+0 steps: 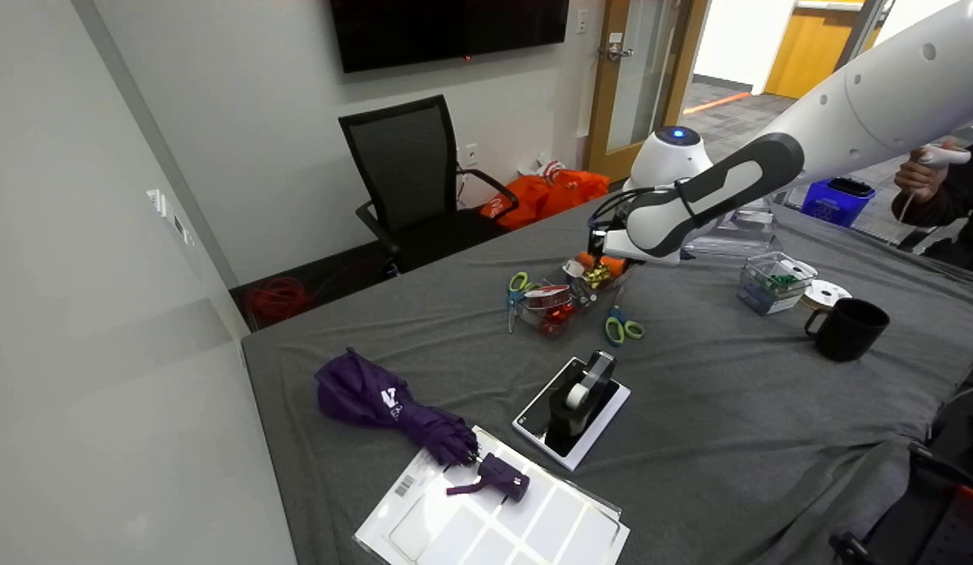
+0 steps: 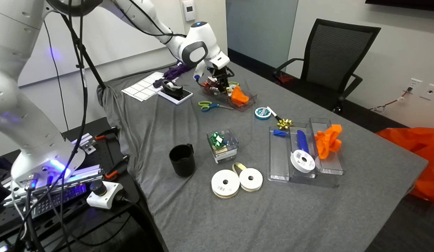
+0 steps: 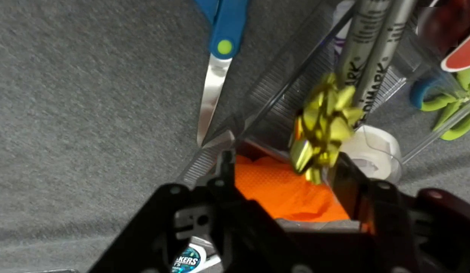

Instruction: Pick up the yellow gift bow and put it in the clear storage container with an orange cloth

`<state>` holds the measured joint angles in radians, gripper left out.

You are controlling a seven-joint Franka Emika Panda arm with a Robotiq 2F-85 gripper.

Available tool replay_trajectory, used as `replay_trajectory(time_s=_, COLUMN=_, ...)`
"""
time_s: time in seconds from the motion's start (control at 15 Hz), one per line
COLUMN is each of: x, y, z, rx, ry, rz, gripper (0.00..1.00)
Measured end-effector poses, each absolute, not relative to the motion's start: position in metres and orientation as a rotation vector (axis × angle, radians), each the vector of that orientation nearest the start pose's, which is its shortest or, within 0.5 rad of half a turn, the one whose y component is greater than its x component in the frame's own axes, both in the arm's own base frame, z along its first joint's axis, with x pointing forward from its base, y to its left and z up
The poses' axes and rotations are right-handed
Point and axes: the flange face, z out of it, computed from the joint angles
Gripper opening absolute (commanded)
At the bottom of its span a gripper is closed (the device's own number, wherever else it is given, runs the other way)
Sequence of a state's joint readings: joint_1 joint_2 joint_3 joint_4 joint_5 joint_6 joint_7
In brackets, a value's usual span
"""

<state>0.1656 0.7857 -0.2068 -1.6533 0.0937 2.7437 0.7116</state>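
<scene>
Currently, from left to right in the wrist view, blue-handled steel scissors point(image 3: 216, 70) are lying on the grey cloth-draped counter point(image 3: 87, 113), just beside a clear plastic storage container point(image 2: 251, 100). Over it, the black two-fingered claw point(image 3: 284, 159) is standing released, its fingers well apart. Below, a crumpled bright orange cloth point(image 3: 284, 191) is lying in the container. Nearer the finger at right, a shiny yellow-gold gift bow point(image 3: 324, 129) is showing over the cloth's edge, slightly blurred; whether it is touching that finger, falling or resting, I am not able to tell. Past it, silver cylindrical markers point(image 3: 364, 41) and a white tape roll point(image 3: 377, 144) are showing. Farther right, in an exterior view, another gold ribbon bow point(image 2: 284, 124) is sitting on the counter. Picking and carrying are looking finished; only the bow's settling and the claw's retreat are seemingly remaining.
</scene>
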Motion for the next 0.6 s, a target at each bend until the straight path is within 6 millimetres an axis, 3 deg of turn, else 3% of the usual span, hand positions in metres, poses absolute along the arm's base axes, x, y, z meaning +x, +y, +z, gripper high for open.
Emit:
replay_trajectory(time_s=0.33, x=0.702, y=-0.026, z=0.227, rx=-2.88, ry=1.038, rz=-0.541, gripper=1.0)
replay_trajectory(time_s=0.6, x=0.693, y=-0.034, z=0.243, rx=-2.892, ry=0.997, rz=-0.547, gripper=1.0)
